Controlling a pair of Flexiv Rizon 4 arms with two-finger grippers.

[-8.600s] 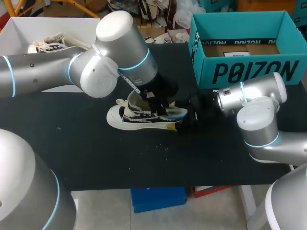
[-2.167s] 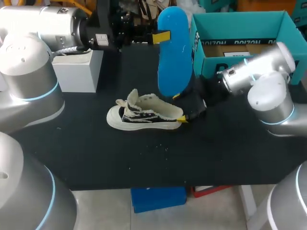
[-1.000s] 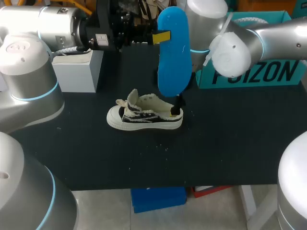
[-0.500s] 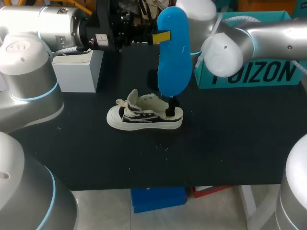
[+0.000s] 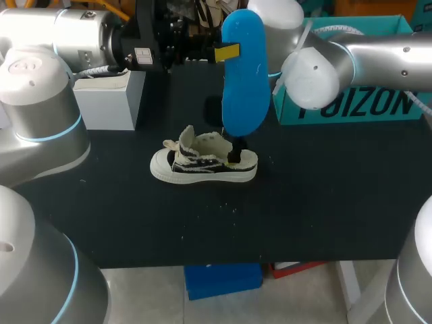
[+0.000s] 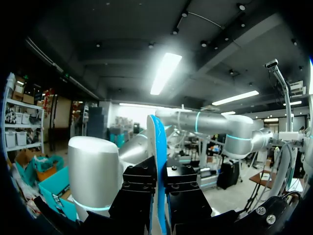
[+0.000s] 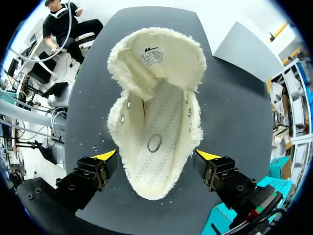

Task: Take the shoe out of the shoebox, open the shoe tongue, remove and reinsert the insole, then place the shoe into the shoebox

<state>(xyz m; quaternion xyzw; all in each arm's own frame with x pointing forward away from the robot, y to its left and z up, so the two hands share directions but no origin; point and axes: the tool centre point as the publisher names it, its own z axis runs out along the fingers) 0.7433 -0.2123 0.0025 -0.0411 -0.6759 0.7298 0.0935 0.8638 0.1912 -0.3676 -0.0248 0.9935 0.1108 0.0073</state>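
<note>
A cream low-top shoe with black-patterned sides lies on the black table, toe to the left, tongue pulled up. High above it my left gripper is shut on the edge of a blue insole, which hangs upright. The left wrist view shows the insole edge-on between the black fingers of the left gripper. My right gripper stands over the heel. In the right wrist view the right gripper is open, one yellow tip on each side of the shoe, whose inside shows bare.
The teal shoebox stands at the back right, largely hidden by my right arm. A white box sits at the back left under my left arm. Small crumbs lie on the table in front of the shoe.
My right gripper has shifted a little to the left, over the shoe's heel. The left arm has risen and lifted the insole out of the shoe; the shoe has not moved.
</note>
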